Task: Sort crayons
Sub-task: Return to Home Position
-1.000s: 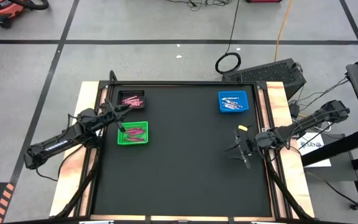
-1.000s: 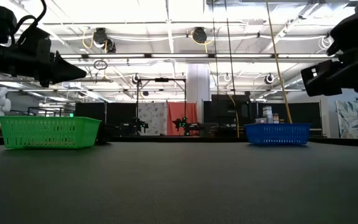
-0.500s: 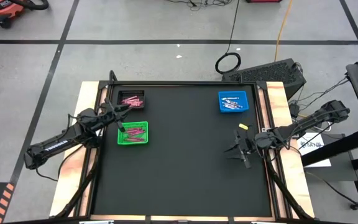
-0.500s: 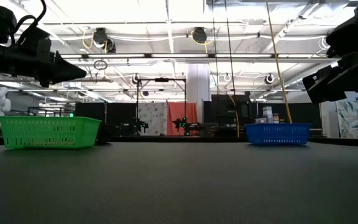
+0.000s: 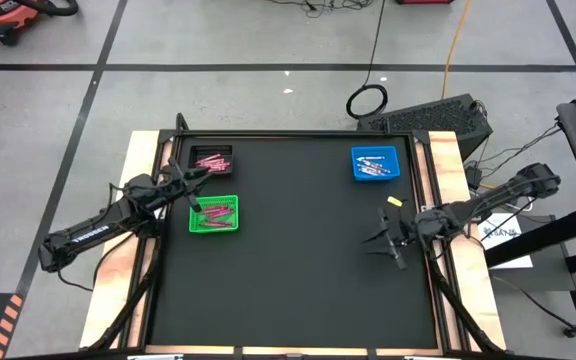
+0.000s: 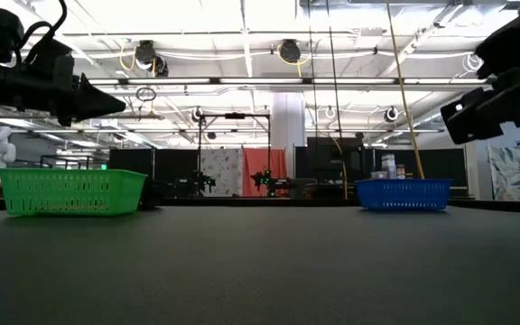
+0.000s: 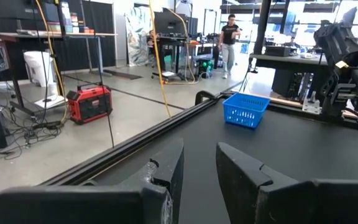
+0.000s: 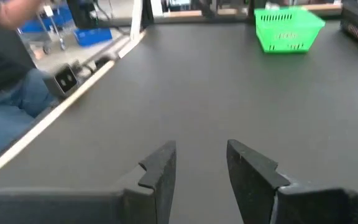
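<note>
Pink crayons lie in a green tray [image 5: 214, 214] and in a black tray [image 5: 211, 159] at the table's far left. Pale crayons lie in a blue tray [image 5: 375, 163] at the far right. My left gripper [image 5: 194, 192] hovers between the black and green trays, open and empty; its wrist view [image 7: 197, 155] shows only bare table between the fingers. My right gripper [image 5: 388, 238] is open and empty above the table's right part, also seen in its wrist view [image 8: 201, 149]. A small yellow bit [image 5: 394, 201] shows just beyond it.
The black table top [image 5: 298, 260] lies bare in the middle and near parts. A raised frame [image 5: 423, 200] runs along the table's sides. A person in dark clothes [image 8: 5, 74] sits beyond the table's near edge. The green tray [image 6: 70, 191] and the blue tray [image 6: 403, 193] stand on the table.
My right gripper has sunk a little and tipped slightly over the table's right part, staying open. The trays and crayons have kept still.
</note>
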### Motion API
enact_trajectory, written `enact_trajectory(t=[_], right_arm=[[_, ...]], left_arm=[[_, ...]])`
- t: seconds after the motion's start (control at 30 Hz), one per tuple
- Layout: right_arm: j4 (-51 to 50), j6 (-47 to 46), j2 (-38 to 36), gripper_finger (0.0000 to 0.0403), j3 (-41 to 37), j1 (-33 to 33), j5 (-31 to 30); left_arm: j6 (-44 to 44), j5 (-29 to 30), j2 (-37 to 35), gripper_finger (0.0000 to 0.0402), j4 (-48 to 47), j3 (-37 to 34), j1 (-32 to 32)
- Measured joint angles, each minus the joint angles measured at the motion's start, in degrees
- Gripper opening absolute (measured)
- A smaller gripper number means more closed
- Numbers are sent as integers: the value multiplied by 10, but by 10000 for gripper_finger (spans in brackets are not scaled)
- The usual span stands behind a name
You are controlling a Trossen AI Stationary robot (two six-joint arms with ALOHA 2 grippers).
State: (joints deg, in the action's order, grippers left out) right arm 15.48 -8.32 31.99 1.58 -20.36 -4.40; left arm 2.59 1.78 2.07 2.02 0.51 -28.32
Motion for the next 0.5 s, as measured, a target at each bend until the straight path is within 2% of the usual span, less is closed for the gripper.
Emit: enact_trajectory(t=[0.2, 0.5], right_arm=[[-20, 0, -89, 130, 0, 0, 0], [-21, 0, -161, 130, 0, 0, 0]], left_arm=[[0, 0, 0, 100, 0, 0, 0], [0, 0, 0, 100, 0, 0, 0]])
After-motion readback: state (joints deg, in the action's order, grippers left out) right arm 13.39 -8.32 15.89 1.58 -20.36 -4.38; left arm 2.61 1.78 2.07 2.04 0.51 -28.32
